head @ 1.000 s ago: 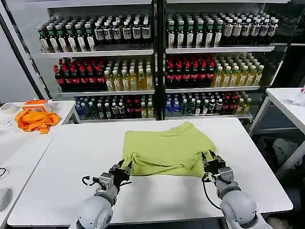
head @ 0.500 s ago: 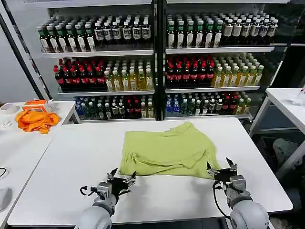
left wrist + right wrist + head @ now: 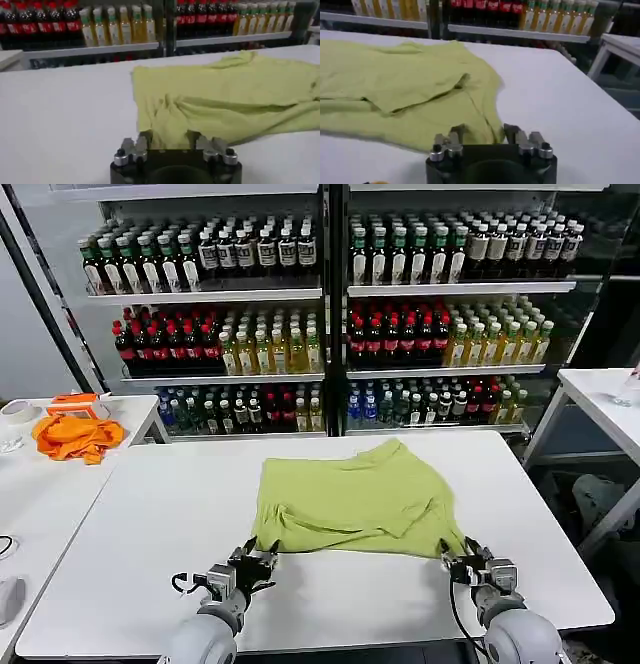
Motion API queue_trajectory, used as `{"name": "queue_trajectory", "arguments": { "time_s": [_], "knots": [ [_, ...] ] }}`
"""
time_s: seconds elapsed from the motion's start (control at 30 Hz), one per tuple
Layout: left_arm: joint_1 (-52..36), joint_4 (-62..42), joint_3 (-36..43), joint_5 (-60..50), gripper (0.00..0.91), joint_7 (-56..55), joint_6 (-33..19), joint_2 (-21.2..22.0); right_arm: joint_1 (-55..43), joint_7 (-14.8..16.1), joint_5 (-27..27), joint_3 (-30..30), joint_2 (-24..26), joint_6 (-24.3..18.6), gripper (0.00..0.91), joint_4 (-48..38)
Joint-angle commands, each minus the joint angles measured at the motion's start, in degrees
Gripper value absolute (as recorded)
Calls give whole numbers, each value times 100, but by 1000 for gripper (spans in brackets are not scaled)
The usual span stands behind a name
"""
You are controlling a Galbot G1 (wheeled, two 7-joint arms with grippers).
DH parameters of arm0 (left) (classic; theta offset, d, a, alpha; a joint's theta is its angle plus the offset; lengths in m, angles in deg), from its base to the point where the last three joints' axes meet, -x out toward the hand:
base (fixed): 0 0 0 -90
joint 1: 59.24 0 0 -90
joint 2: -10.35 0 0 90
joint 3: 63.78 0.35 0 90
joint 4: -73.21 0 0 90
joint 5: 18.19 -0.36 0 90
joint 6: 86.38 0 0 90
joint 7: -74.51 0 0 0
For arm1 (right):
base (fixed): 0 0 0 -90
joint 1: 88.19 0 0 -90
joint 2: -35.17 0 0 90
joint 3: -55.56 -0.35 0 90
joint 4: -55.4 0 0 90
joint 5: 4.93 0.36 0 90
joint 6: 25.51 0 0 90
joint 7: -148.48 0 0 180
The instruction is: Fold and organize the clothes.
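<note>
— So where did the fold stand at that point?

— Partway, by my read. I had the T-shirt [image 3: 355, 499] lying mid-table, sleeves turned in over the body, the near hem not yet brought up, so I judged at least 1 more fold was left, plus tidying.

— And the grippers, left to right?

— My left gripper [image 3: 258, 561] sat at the near left corner with cloth between its parted fingers [image 3: 145, 141]; whether they had actually bitten, I couldn't tell. My right gripper [image 3: 462, 561] was at the near right corner, fingers spread around that corner, not clamped as far as I could see.

— Anything in the way?

— Nothing on the table [image 3: 150, 514] beside the shirt. An orange cloth [image 3: 75, 435] lay on the side table at left, well apart. The bottle shelves [image 3: 330, 334] stood behind the table.
</note>
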Motion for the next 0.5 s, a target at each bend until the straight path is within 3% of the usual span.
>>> {"name": "queue_trajectory", "arguments": {
  "time_s": [0.03, 0.27, 0.5],
  "knots": [
    [-38, -39, -22, 21, 30, 11, -17, -4, 6, 24, 133, 23, 7, 78, 0, -129],
    [54, 53, -78, 53, 30, 6, -15, -29, 59, 83, 143, -4, 52, 62, 0, -63],
    [702, 596, -224, 65, 30, -9, -1, -98, 389, 58, 143, -74, 137, 68, 0, 446]
  ]
}}
